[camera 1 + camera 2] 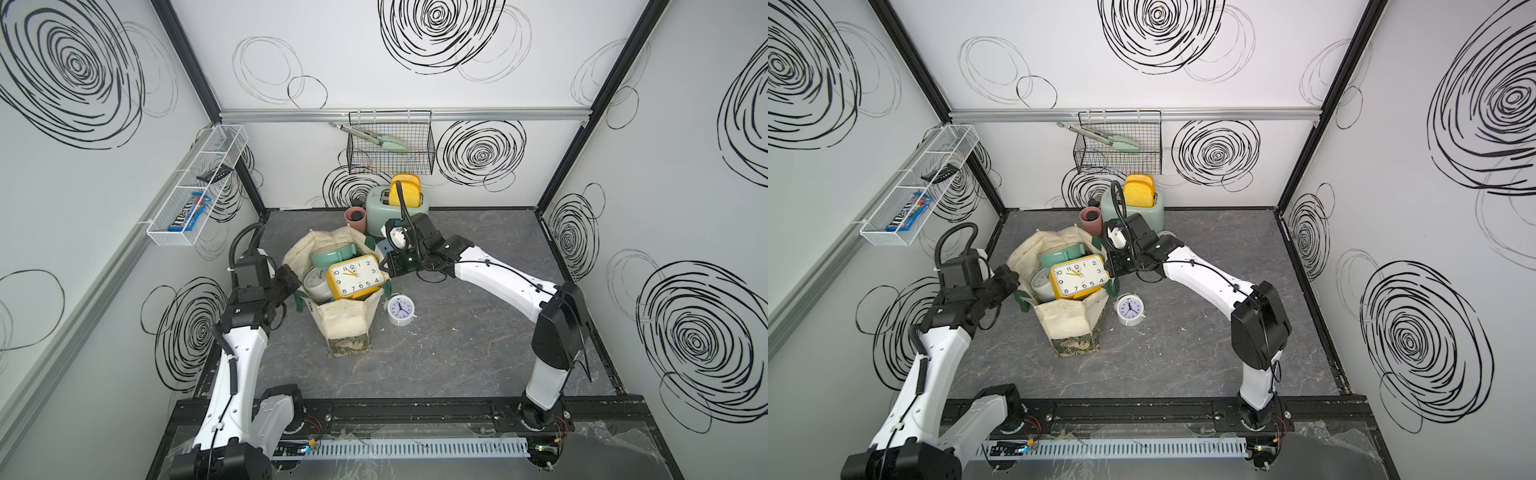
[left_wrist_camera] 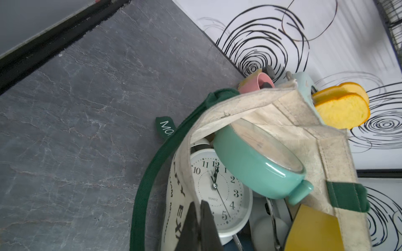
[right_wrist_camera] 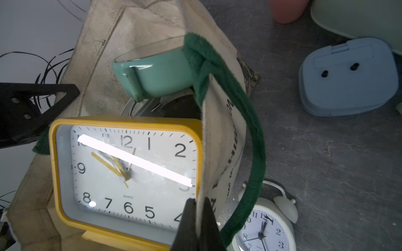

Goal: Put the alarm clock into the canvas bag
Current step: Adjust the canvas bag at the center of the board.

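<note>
Alarm clock [image 1: 401, 311], the white twin-bell one, sits on the table [image 1: 478, 332] just beside the canvas bag [image 1: 345, 324], nearer your right arm; left gripper [image 1: 297, 286] and right gripper [image 1: 386, 273] each pinch opposite bag rims, so neither is free.

**Clamped on both sides**

Reaching in low from the left, elbow bent, with the left gripper [image 1: 297, 286] nipped tight on the canvas bag [image 1: 345, 324] rim. Arching in from the right, wrist tipped down, with the right gripper [image 1: 388, 270] pinched shut on the opposite rim.
</note>
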You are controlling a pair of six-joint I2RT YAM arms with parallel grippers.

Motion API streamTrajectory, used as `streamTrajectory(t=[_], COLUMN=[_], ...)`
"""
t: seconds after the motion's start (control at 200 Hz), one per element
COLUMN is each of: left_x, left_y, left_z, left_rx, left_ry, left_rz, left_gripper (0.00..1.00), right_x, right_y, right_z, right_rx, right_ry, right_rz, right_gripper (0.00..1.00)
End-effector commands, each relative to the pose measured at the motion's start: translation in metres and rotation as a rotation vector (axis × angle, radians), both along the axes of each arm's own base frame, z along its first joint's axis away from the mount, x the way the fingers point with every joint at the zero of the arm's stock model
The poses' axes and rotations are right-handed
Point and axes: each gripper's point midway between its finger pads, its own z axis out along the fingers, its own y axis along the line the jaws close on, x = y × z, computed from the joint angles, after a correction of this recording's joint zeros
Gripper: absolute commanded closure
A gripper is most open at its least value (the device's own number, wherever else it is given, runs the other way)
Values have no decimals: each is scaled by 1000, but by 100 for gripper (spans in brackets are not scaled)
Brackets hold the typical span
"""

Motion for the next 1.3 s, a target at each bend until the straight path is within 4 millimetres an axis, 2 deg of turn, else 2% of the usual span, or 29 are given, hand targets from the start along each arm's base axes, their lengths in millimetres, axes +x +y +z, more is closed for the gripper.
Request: streamTrajectory(t=[0.0,0.06,0.11,0.16,0.255,0.35,0.47,0.52,0.55,0.57,0.575,0.58,0.605,0.77,0.881,0.996,1.091,1.201,1.296], left_x=[21,21,21,22,22,22,21,20,20,20,20,20,20,14,11,6,-4,-18,-32], left_y=[7,7,7,7,8,9,9,9,8,6,6,5,3,-5,-25,-57,-86,-123,-157], left_z=[59,61,61,61,57,54,61,69,75,80,81,81,86,117,141,163,172,170,160], left_rx=[35,36,34,32,21,7,16,25,32,34,35,35,34,-17,-71,-72,-39,-38,-22], left_ry=[-255,-259,-261,-262,-260,-253,-260,-268,-278,-285,-286,-287,-293,-322,-378,-422,-437,-444,-429], left_rz=[14,16,14,15,24,35,29,25,16,4,2,-1,-11,-25,-104,-223,-317,-437,-563], left_gripper=[100,98,90,82,71,64,46,36,25,14,5,0,4,4,4,4,4,4,4], right_x=[9,10,11,14,20,23,23,23,23,24,23,23,24,21,18,13,6,-12,-28], right_y=[24,22,20,16,7,4,2,1,0,-1,-1,-1,-2,-15,-32,-57,-82,-106,-118], right_z=[42,40,40,38,29,24,24,29,31,34,35,36,39,68,80,80,60,18,-20], right_rx=[156,150,150,145,134,135,129,129,129,133,133,133,132,123,122,91,50,-34,-96], right_ry=[-119,-116,-123,-122,-93,-71,-75,-89,-99,-108,-111,-113,-122,-222,-270,-290,-255,-209,-158], right_rz=[17,4,-3,-18,-38,-39,-39,-41,-40,-39,-38,-38,-39,-41,-56,-95,-136,-167,-168], right_gripper=[100,95,89,79,68,64,57,53,51,48,47,46,41,14,0,3,3,3,3])
